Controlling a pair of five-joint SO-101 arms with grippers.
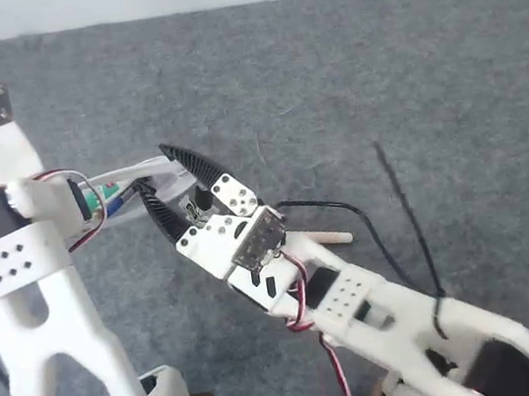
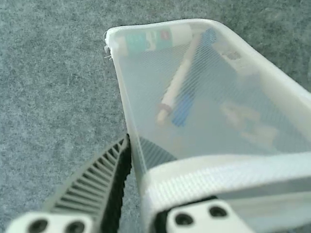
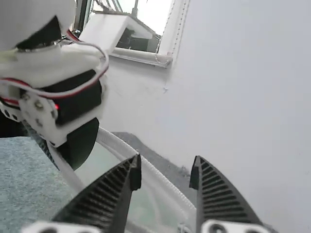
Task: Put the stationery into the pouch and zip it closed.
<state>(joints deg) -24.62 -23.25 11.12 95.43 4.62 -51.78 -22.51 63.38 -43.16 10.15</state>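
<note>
A translucent white mesh pouch (image 2: 204, 111) hangs a little above the grey carpet, and my left gripper (image 2: 133, 155) is shut on its near edge. Through the mesh I see a white pen (image 2: 177, 82), a blue pen (image 2: 187, 104) and a green-labelled item (image 2: 138, 42). In the high view the pouch (image 1: 147, 176) is a pale strip between the two arms. My right gripper (image 1: 175, 186) is open, one black finger on each side of the pouch's end. The pouch's white zip band (image 3: 146, 174) runs between its fingertips (image 3: 129, 174).
A short wooden stick (image 1: 328, 237) lies on the carpet just beside the right arm. A thin black cable (image 1: 407, 217) trails across the carpet to the right. The left arm's white body (image 1: 28, 283) fills the near left. Bare carpet stretches across the far side.
</note>
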